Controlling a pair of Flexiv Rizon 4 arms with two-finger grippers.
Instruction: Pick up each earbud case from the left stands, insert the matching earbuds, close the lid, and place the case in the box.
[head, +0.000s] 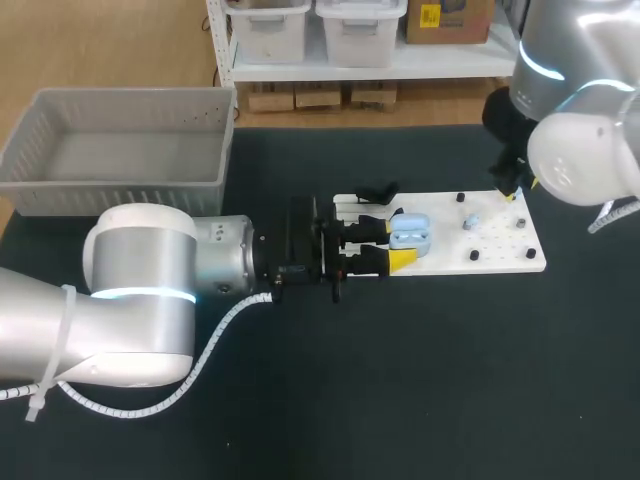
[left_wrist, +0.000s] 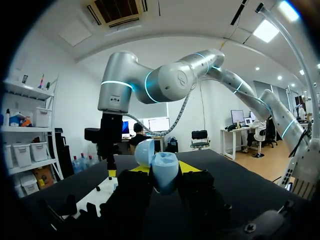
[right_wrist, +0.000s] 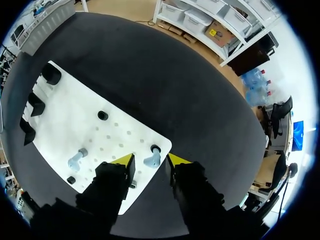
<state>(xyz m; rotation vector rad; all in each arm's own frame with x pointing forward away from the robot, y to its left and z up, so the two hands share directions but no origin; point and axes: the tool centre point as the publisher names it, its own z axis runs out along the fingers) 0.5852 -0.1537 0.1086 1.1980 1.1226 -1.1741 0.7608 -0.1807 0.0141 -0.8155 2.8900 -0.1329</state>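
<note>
A matte black surface (head: 420, 380) spreads out below. A flat white board (head: 500, 235) lies on it, right of the middle, its long side running across. Rows of small holes (right_wrist: 116, 141) dot the board, and a few small black studs (head: 473, 256) stand upright on it, well apart from each other.

Reference: black table (head: 420, 400), matte top. Beyond the table's far edge: light wooden floor (head: 120, 45) and a white shelf unit (head: 400, 64) stocked with pale storage bins (head: 268, 28); cardboard boxes (head: 318, 97) on the floor under the lowest shelf. Around the table: white walls (left_wrist: 75, 100). Above the table: white ceiling (left_wrist: 200, 25) with a square vent (left_wrist: 120, 10) and bright light panels (left_wrist: 265, 31). Well apart from the table: desks (left_wrist: 240, 131) carrying monitors (left_wrist: 237, 117), a black office chair (left_wrist: 200, 137), blue water bottles (right_wrist: 257, 85).
</note>
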